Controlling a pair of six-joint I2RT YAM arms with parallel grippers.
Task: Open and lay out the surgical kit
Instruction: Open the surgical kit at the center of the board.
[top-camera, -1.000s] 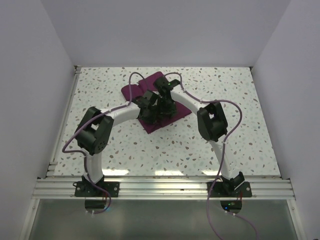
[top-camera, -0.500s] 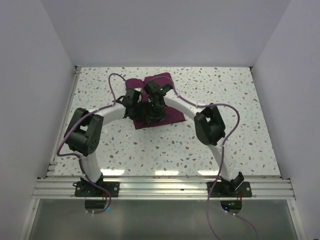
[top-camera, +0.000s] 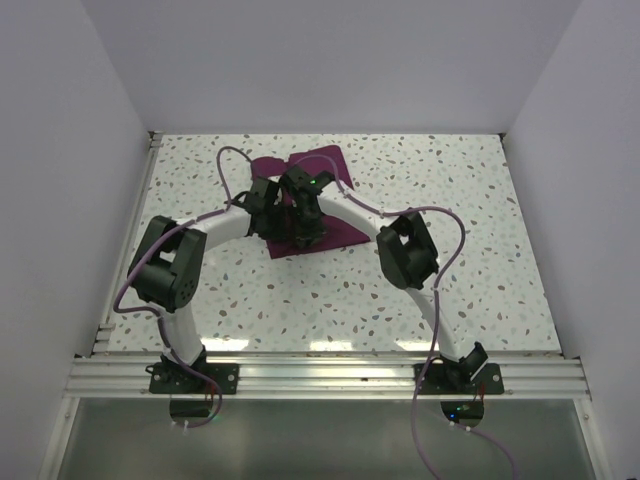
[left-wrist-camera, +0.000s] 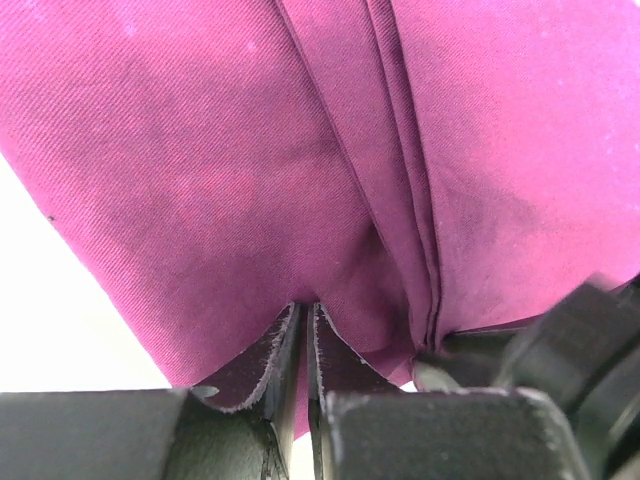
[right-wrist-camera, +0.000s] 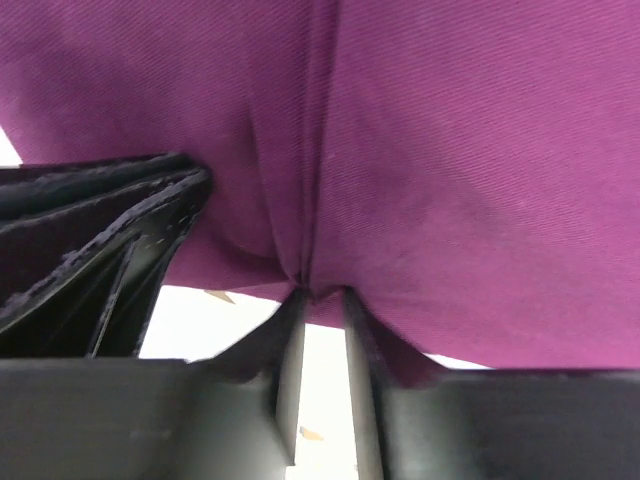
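Speckled white terrazzo table (top-camera: 480, 200) carries the dark purple cloth wrap (top-camera: 322, 160) of the surgical kit toward 11 o'clock from its middle, folded shut. The left gripper (left-wrist-camera: 307, 310) is clenched on a pucker of its edge; the right gripper (right-wrist-camera: 322, 295) has jaws narrowed at a fold, and I cannot tell whether it is gripping. A shallow pinch could slip when pulled, or an uneven tug could drag the whole bundle.

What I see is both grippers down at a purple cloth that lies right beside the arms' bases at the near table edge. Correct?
Not quite. The left gripper and right gripper are both down at the purple cloth, but it lies in the far half of the table, well away from the bases. The top external view shows this.
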